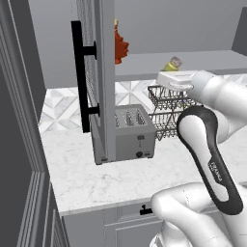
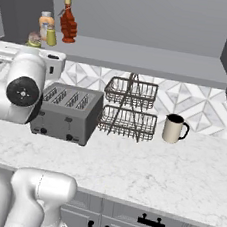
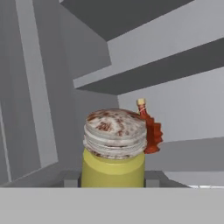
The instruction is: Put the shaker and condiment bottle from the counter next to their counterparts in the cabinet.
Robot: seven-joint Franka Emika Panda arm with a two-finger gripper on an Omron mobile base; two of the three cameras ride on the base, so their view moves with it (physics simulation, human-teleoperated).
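Across the lower part of both base views, white marble-look counter (image 2: 143, 174) over grey drawers. Above it, grey wall cabinet (image 2: 157, 60) with a flat shelf, its door (image 1: 99, 77) swung open, long black bar handle (image 1: 77, 77) on the front. On the counter, silver toaster (image 2: 68, 112), just beside it a two-tier wire rack (image 2: 128, 110), and farther right a cream mug (image 2: 173, 128). On the shelf, red leaf-shaped bottle (image 2: 69, 23) standing upright near the back, with a tall orange-and-white jar (image 2: 45, 24) and a small yellow shaker (image 2: 51, 36) just beside it. At the shelf's front edge, gripper (image 3: 113, 181) partly open, clamped on a second yellow shaker (image 3: 113, 148) with a speckled silvery cap, tilted in the left base view, cap away from the red bottle, a dark fingertip (image 3: 70, 178) pressed to each side.
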